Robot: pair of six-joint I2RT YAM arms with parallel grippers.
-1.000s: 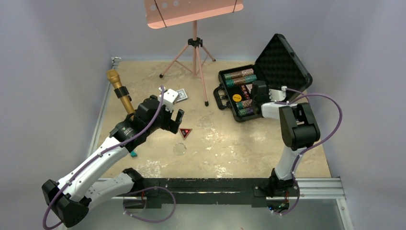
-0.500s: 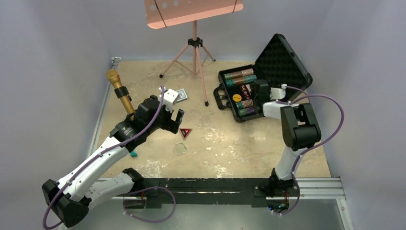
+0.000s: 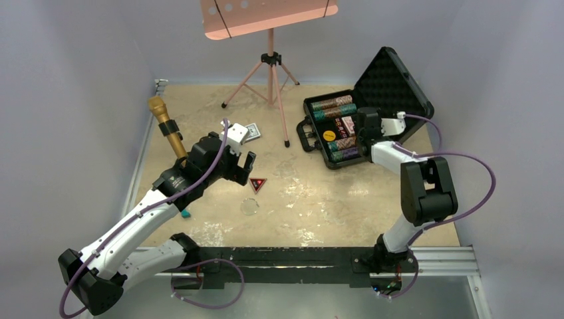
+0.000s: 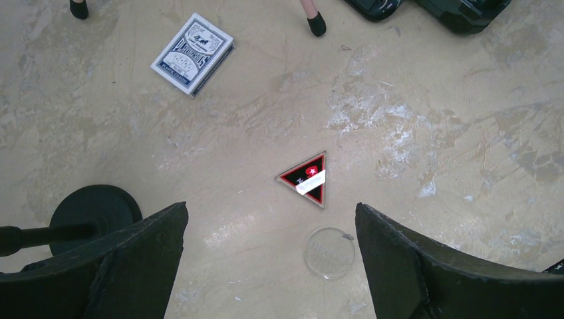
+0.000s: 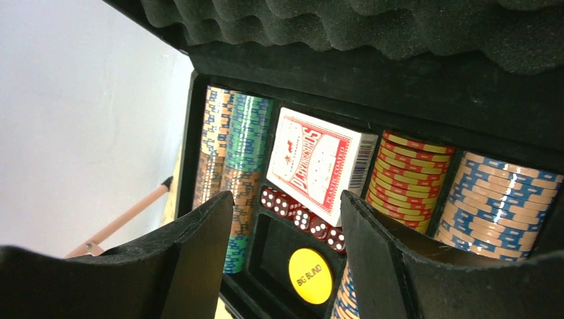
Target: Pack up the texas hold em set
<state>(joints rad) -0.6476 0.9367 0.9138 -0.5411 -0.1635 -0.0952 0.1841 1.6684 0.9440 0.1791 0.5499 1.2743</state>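
Observation:
The black case (image 3: 307, 135) lies open at the back right, its foam lid (image 3: 391, 81) raised. Inside are rows of striped poker chips (image 5: 412, 179), a red card deck (image 5: 318, 163), red dice (image 5: 298, 211) and a yellow "big blind" button (image 5: 310, 275). My right gripper (image 5: 286, 203) hovers open just over the case (image 5: 199, 113), nothing between its fingers. A blue deck (image 4: 193, 53) lies on the table. The triangular red-black button (image 4: 306, 179) and a clear disc (image 4: 330, 252) lie below my open, empty left gripper (image 4: 271, 222).
A gold microphone (image 3: 167, 126) stands at the left. The pink music stand's tripod (image 3: 271, 73) stands at the back centre, one foot (image 4: 316, 23) near the blue deck (image 3: 252, 131). A small teal piece (image 3: 185, 214) sits beside my left arm. Walls enclose the table.
My right gripper has opened over the case, and its wrist and elbow have shifted to the right. The left arm has not moved.

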